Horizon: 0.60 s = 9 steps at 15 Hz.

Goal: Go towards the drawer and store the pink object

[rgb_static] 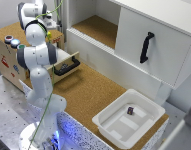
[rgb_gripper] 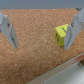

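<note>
The drawer [rgb_static: 70, 62] is a small light-wood one with a long black bar handle [rgb_static: 66, 68]. It stands pulled out of the low plywood box [rgb_static: 7, 62] at the exterior view's left, and the arm's elbow partly covers it. I see no pink object in either view. In the wrist view my gripper [rgb_gripper: 41, 30] is open over a cork surface with nothing between its fingers [rgb_gripper: 8, 30]. A small yellow-green block [rgb_gripper: 62, 35] lies on the cork close to one finger. In the exterior view the hand is high above the box, and its fingers are not discernible.
A big white cabinet door [rgb_static: 155, 45] with a black handle stands at the back right. A white bin [rgb_static: 110, 125] at the front right holds a small dark object [rgb_static: 130, 110]. Coloured buttons [rgb_static: 12, 40] sit on the box top. A cork floor [rgb_static: 90, 90] lies between them.
</note>
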Tool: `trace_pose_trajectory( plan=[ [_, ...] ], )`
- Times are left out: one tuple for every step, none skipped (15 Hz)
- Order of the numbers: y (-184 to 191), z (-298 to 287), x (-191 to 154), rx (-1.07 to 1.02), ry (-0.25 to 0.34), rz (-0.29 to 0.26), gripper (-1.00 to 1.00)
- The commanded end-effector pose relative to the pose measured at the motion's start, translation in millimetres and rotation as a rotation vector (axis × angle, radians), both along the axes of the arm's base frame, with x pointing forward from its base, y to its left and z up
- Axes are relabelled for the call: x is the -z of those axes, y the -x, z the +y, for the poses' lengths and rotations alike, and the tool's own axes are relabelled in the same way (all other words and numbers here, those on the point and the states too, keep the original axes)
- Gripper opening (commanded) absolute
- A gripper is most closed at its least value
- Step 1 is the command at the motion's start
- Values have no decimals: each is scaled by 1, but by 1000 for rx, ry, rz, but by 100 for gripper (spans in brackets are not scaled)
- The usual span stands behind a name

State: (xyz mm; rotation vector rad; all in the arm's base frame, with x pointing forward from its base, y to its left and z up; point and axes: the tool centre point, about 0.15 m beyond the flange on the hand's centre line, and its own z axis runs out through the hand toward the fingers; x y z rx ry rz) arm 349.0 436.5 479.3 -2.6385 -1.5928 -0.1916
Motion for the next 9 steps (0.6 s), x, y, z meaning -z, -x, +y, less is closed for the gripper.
trace_pose_trajectory(
  plan=[
    [-60,27,-3,-140,161,92,100],
    [-67,32,2,-189,192,103,100],
    [-75,35,6,-231,211,111,100],
    [-80,35,7,-255,218,115,100],
    [-85,35,9,-272,222,120,100],
    [-88,35,9,-276,227,121,100],
    [-92,35,10,-283,231,137,100],
    [-94,35,12,-296,237,139,100],
    [-97,36,15,-301,239,150,100]
  ],
)
